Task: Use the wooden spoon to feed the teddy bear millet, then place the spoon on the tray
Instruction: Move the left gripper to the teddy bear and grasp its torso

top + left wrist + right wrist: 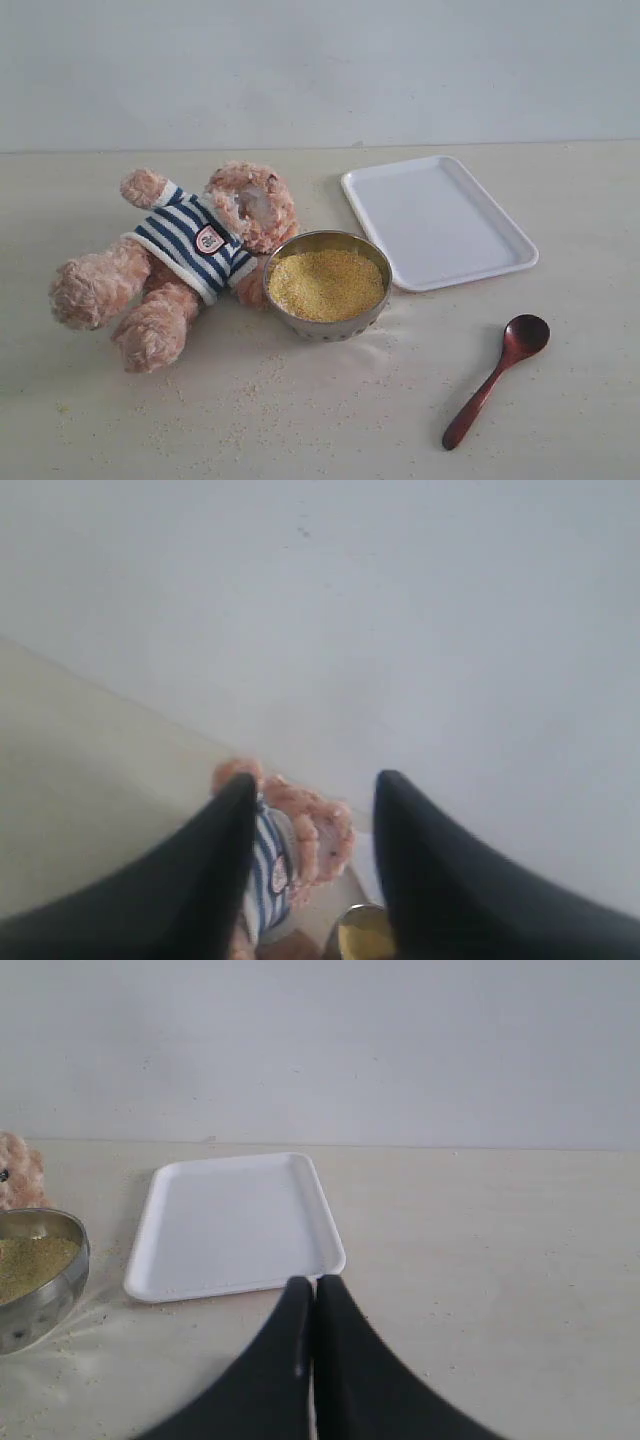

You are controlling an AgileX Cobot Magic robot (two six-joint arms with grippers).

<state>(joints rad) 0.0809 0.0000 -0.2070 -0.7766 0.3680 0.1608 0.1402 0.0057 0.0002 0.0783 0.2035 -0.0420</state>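
Millet (326, 284) grainy in round metal bowl (330, 328); teddy bear (185, 245) fluffy.

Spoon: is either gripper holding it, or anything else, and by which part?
Nothing is held. The spoon lies free on the table; the left gripper is open and empty, the right gripper shut on nothing.

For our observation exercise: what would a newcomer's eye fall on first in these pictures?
The fluffy teddy bear lies sprawled at the left, its head beside the metal bowl heaped with yellow millet. The white tray lies behind on the right, with the dark wooden spoon in front of it.
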